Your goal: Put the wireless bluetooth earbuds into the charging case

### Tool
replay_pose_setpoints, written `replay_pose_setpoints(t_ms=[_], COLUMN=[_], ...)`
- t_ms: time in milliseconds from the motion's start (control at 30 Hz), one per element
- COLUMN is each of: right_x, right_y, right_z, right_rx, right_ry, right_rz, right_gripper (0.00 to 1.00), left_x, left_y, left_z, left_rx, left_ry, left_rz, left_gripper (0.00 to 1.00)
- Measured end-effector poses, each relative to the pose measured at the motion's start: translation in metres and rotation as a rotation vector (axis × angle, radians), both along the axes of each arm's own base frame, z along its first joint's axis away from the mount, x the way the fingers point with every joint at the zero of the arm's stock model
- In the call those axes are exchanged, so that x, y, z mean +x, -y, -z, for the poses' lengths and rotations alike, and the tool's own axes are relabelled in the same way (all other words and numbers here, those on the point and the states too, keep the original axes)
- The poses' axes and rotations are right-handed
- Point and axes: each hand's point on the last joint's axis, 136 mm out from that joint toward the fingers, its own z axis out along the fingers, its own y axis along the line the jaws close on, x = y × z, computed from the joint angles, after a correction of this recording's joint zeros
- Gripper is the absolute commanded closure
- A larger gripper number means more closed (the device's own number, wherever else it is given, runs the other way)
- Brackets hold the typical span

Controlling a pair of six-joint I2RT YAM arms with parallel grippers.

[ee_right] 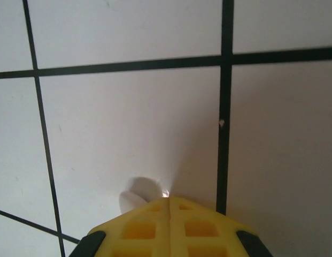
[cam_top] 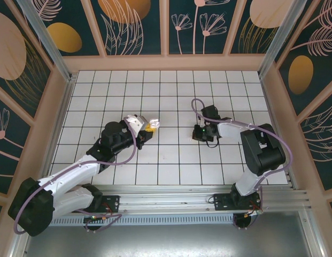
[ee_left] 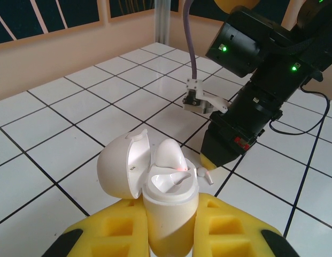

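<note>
My left gripper is shut on the white charging case, holding it upright with its lid swung open to the left. One whitish earbud stands in the case's far socket, and the near socket is bare. A second whitish earbud lies on the tile by my right gripper's fingertips. My right gripper points down at the floor with its yellow fingers pressed together. That earbud peeks out beside its left fingertip, and I cannot tell whether any of it is pinched.
The white tiled floor is ringed by a low wooden wall. The right arm's black body and loose black cable hang well away from the case. A tiny white speck sits on a grid line.
</note>
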Motion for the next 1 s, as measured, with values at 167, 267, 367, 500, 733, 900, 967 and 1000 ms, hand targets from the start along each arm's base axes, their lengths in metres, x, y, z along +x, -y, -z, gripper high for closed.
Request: replay_pose_setpoints(t_ms=[167,267,367,500,733,900,967,1000], right_x=[-0.01,-0.012,-0.01,-0.01,-0.001,0.003,0.006,0.008], right_y=[0.016,0.025,0.024,0.008,-0.013,-0.014,-0.015,-0.016], right_z=[-0.001,-0.009,-0.028,-0.046,-0.037,-0.026,-0.024,-0.024], right_rx=[-0.068,-0.093,-0.066,-0.034,-0.042,-0.075,-0.08,-0.081], right_ry=[-0.047,-0.058,-0.025,0.022,-0.019,-0.054,-0.06,-0.061], right_rz=[0.068,0.138,0.203,0.226,0.234,0.241,0.241,0.241], right_gripper=[0.89,0.73,0.63,0.57,0.63,0.67,0.68,0.68], left_x=[0.0,0.0,0.0,-0.001,-0.005,-0.006,-0.006,-0.006], left_y=[0.0,0.0,0.0,0.001,0.007,0.01,0.011,0.011], left_z=[-0.001,-0.002,-0.002,-0.002,0.003,0.002,0.0,-0.001], left_rx=[-0.002,-0.003,-0.003,-0.004,-0.006,-0.018,-0.024,-0.026], left_ry=[0.003,0.003,0.003,0.002,-0.014,-0.01,-0.003,-0.001], left_rz=[0.0,0.0,0.0,0.008,0.05,0.071,0.074,0.075], left_gripper=[1.0,1.0,1.0,1.0,1.0,1.0,1.0,1.0])
